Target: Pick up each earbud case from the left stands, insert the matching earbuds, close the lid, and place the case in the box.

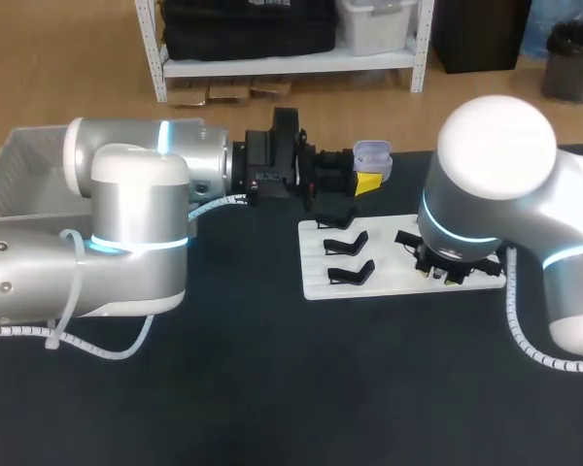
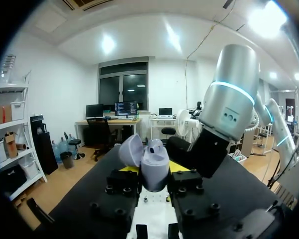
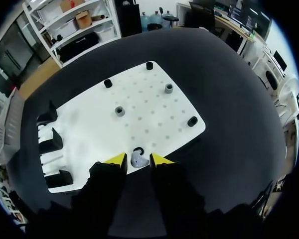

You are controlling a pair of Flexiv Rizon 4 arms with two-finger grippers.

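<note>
My left gripper (image 1: 361, 173) is shut on a lavender earbud case (image 1: 373, 154) and holds it above the table behind the white board (image 1: 389, 283). In the left wrist view the case (image 2: 155, 168) sits upright between the yellow-tipped fingers (image 2: 129, 170) with its lid (image 2: 130, 149) open and one earbud (image 2: 155, 146) showing in it. My right gripper (image 3: 138, 160) points down at the board's (image 3: 139, 104) near edge. Its yellow tips press a small lavender earbud (image 3: 139, 160) from both sides, next to a black holder (image 3: 138, 150).
Three black case stands (image 1: 347, 258) occupy the board's left part and show as black stands (image 3: 50, 143) in the right wrist view. Black and grey pegs (image 3: 119, 110) dot the board. A pale box (image 1: 19, 167) stands at the table's far left, behind my left arm.
</note>
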